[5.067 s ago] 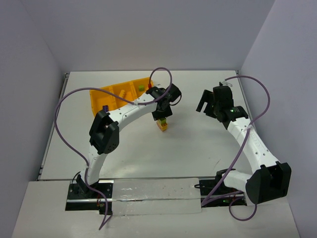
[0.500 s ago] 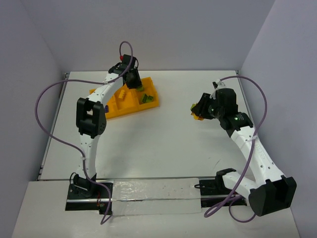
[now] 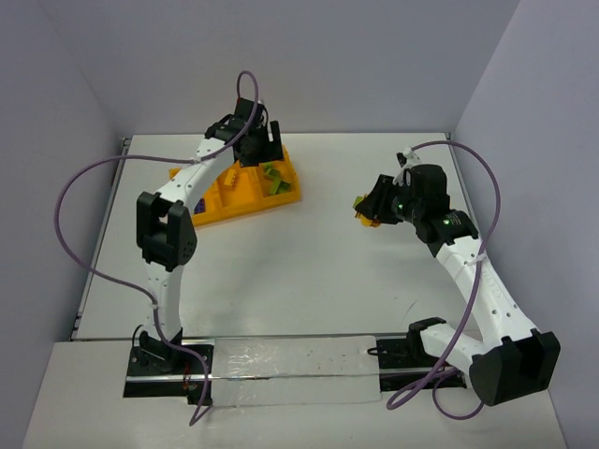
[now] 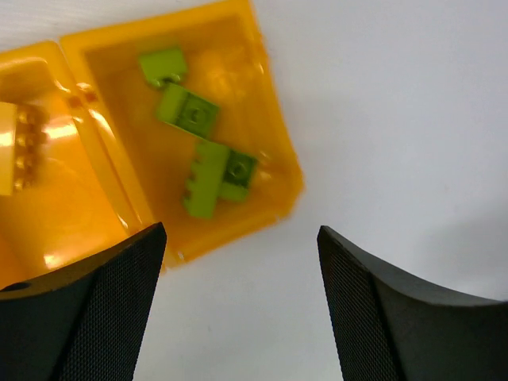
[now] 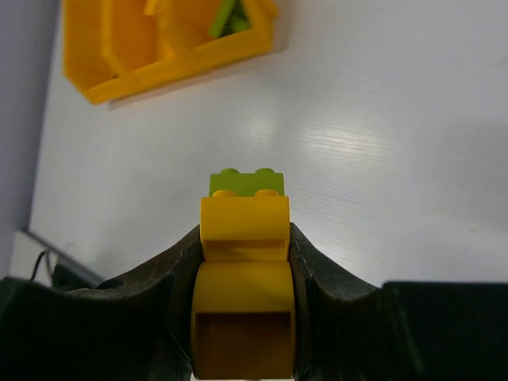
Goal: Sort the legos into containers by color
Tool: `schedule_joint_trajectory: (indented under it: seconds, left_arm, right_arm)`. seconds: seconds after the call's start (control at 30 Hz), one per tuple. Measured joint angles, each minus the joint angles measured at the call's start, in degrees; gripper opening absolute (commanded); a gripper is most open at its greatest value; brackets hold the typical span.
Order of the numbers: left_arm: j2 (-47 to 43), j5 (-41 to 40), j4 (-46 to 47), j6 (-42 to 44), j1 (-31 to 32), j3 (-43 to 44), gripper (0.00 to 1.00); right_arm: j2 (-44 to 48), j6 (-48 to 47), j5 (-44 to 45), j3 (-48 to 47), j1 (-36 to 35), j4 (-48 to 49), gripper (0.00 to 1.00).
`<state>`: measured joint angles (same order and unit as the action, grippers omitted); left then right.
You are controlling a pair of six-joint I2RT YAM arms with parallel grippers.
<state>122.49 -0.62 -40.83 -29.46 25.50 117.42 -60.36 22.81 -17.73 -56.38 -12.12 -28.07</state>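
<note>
Right gripper (image 5: 244,266) clamped on yellow-and-green brick stack (image 5: 244,226), well apart from tray (image 5: 182,67); left gripper (image 4: 238,305) spread empty above tray's green bricks (image 4: 189,111); risk: stack, dropped unsplit, mixes colours in one section.

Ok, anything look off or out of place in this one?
The tray sits skewed to the table edges. The right gripper is shut on a stack of yellow bricks with a green brick stuck on its far end, so that stack mixes colours. Nothing spilled shows.
</note>
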Motion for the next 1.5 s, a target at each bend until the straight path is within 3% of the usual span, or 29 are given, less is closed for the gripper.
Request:
schedule_joint_trajectory:
  seconds: [0.3, 0.43, 0.6, 0.87, 1.1, 1.5]
  left_arm:
    - [-25.7, 34.5, 15.7, 3.3, -0.1, -22.8, 0.84]
    - [-27.8, 48.8, 24.0, 2.6, 0.4, -27.6, 0.83]
    - [-27.8, 60.1, 26.9, 2.4, 2.0, -30.2, 0.82]
    - [-27.7, 69.0, 29.3, 2.3, 4.9, -30.1, 0.78]
    - [-27.2, 72.0, 31.4, 0.7, 6.8, -29.7, 0.74]
    - [-24.3, 72.5, 33.5, -2.2, 9.5, -26.6, 0.54]
  right_arm:
    - [0.2, 0.4, -21.3, 0.2, 0.0, 9.9, 0.00]
    - [0.2, 2.1, -29.5, 0.9, 0.0, 15.7, 0.00]
    - [0.2, 5.0, -38.0, 2.0, 0.0, 21.8, 0.00]
    - [0.1, 6.7, -43.4, 2.2, 0.0, 25.5, 0.00]
    - [0.0, 7.0, -44.3, 2.2, 0.0, 25.5, 0.00]
    - [-1.0, 6.9, -44.7, 2.2, -0.4, 25.5, 0.00]
